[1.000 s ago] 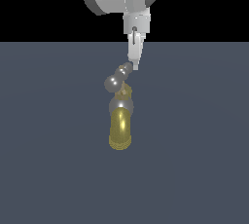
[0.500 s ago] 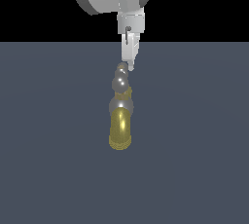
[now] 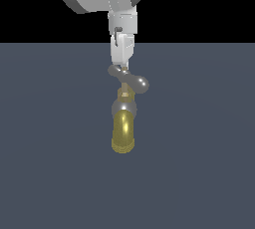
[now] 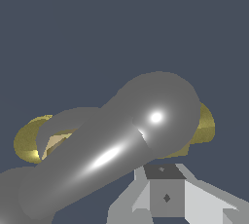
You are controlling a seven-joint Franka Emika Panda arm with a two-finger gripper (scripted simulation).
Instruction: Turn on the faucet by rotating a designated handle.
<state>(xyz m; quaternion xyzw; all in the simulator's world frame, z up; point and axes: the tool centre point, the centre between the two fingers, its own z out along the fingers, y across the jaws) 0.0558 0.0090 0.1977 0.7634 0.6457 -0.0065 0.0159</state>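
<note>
— Where is your tool right now?

— My tool [image 3: 122, 65] hangs straight down onto the handle [image 3: 130, 79], its tip touching the rounded end that lies directly beneath it. The other end of the crossbar sticks out to the exterior view's right, a little lower.

— And the faucet itself?

— The faucet [image 3: 123, 118] stands just under my tool on the bench [image 3: 199, 148]: brass stem below the handle, grey body, then the golden spout [image 3: 123, 133] curving toward the camera.

— Is the tool holding the bar?

— I cannot tell. The exterior view shows the fingers as one narrow block, and in the wrist view the handle [image 4: 121, 145] fills the picture with only one finger [image 4: 165, 194] beside it. It looks more like a push than a grasp.

— Which step is this?

— Turning, I judge. The bar sits at a slant, so the rotation seems under way but not finished.

— Next?

— Push sideways on the end by my tool, following its arc around the stem so the tip doesn't slip off the round knob.
</note>
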